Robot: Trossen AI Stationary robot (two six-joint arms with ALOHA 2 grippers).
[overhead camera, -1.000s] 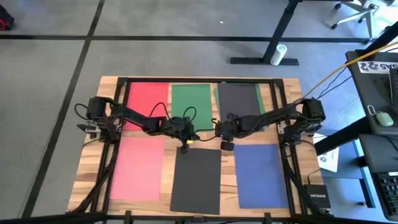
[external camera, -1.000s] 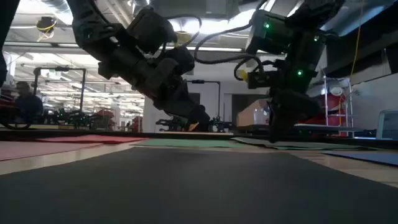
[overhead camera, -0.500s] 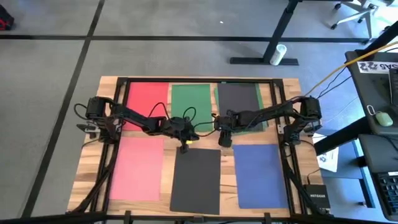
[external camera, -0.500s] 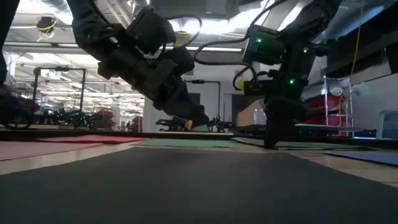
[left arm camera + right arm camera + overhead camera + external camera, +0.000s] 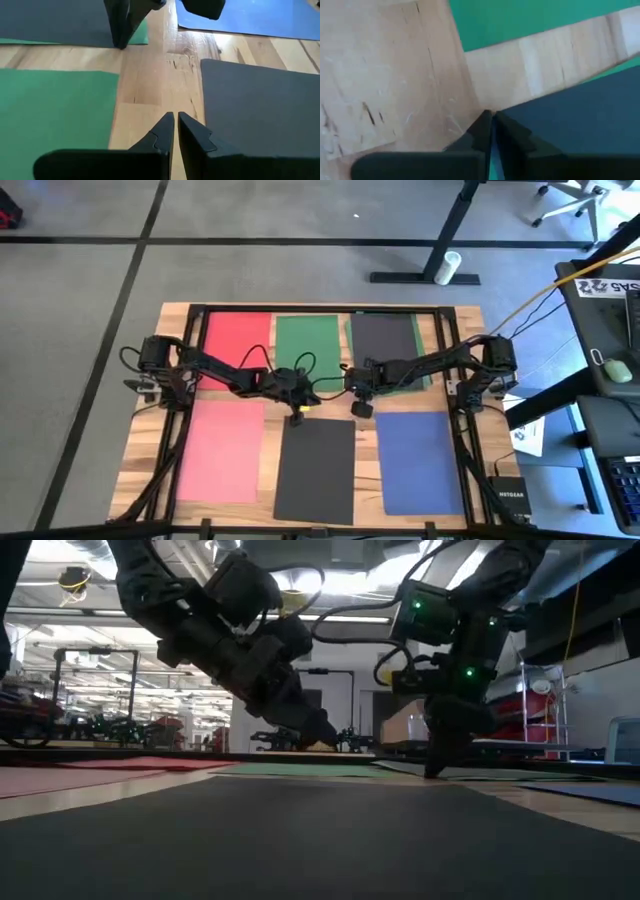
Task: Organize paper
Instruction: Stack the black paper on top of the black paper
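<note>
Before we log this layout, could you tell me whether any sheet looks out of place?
Yes: the far dark grey sheet lies atop a second green sheet, whose edges peek out. The right gripper touches down at their near corner.

We see a grey floor (image 5: 90, 280) crossed by dark lines around the wooden table (image 5: 462, 320). A desk leg (image 5: 445, 240) stands beyond it, a desk (image 5: 610, 330) at right. Low view: ceiling lights (image 5: 90, 585) over a workshop room.
</note>
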